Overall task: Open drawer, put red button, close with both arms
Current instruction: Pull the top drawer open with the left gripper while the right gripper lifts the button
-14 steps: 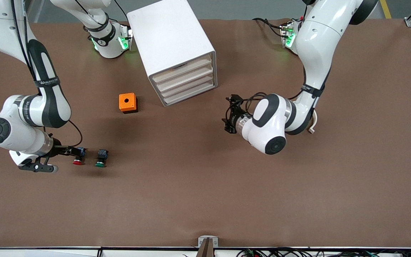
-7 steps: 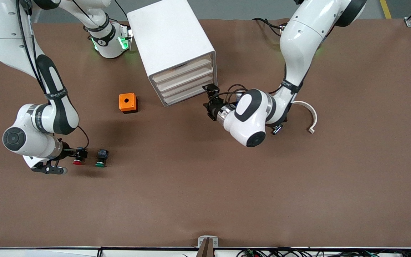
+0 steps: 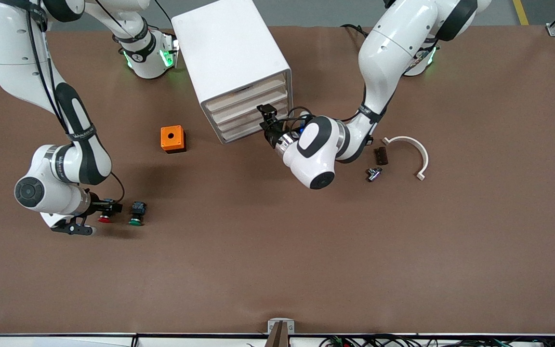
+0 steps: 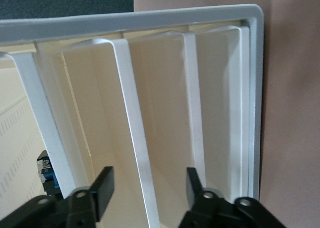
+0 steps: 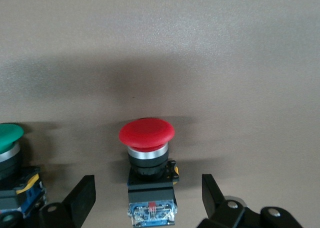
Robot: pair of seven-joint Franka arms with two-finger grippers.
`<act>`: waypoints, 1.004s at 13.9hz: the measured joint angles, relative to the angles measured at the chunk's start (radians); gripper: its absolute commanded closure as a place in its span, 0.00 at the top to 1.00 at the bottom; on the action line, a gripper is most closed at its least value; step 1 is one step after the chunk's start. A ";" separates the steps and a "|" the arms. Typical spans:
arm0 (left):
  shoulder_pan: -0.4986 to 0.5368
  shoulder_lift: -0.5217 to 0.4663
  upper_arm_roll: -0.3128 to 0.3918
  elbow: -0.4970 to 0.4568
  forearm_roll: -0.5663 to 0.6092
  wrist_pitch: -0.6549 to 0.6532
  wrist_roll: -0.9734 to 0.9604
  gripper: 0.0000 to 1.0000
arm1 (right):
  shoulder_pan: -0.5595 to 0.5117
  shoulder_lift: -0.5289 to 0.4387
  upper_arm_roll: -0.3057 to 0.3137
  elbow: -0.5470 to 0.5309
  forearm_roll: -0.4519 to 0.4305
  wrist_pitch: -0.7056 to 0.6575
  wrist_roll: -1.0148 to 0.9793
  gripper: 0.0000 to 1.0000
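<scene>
The red button (image 3: 105, 219) lies on the table (image 3: 277, 270) toward the right arm's end, just beside the green button (image 3: 135, 221), and both are nearer to the front camera than the orange box (image 3: 172, 138). The right gripper (image 3: 109, 208) is low at the red button with its fingers spread; in the right wrist view the red button (image 5: 146, 160) sits between the two fingers (image 5: 80, 198) without touching either, a placement that appears chosen so one closing motion would pinch the black-and-blue body below the cap. The green button (image 5: 11, 158) lies outside that gap, so it should not be caught. The left gripper (image 3: 269, 124) is at the front of the white drawer cabinet (image 3: 231, 62), level with its lower drawers. In the left wrist view the fingers (image 4: 103, 188) are spread on either side of one white handle strip (image 4: 132, 133) of a drawer front (image 4: 165, 112), apparently so that closing would clamp the strip for a pull. All drawers appear shut, so the opening step is judged not yet done. Toward the left arm's end lie a white curved piece (image 3: 424, 153), a small dark block (image 3: 380, 155) and a small metal part (image 3: 373, 173), none involved in the task.
</scene>
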 measured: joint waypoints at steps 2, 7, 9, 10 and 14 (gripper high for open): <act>-0.016 0.000 0.000 0.000 0.000 -0.001 -0.048 0.50 | 0.000 0.002 0.000 0.000 0.000 0.001 0.000 0.34; -0.043 0.014 0.000 0.000 0.000 -0.001 -0.078 0.26 | 0.000 0.005 0.000 0.003 -0.034 0.017 0.000 0.11; -0.049 0.018 0.000 0.000 0.000 -0.001 -0.078 0.00 | 0.000 0.006 0.000 0.007 -0.035 0.018 0.000 0.07; -0.051 0.019 -0.001 0.000 -0.001 -0.001 -0.078 0.00 | 0.000 0.006 0.000 0.011 -0.035 0.018 0.000 0.08; -0.043 0.018 0.015 0.008 -0.002 -0.003 -0.087 0.00 | 0.006 -0.015 0.008 0.046 -0.036 0.016 0.000 0.08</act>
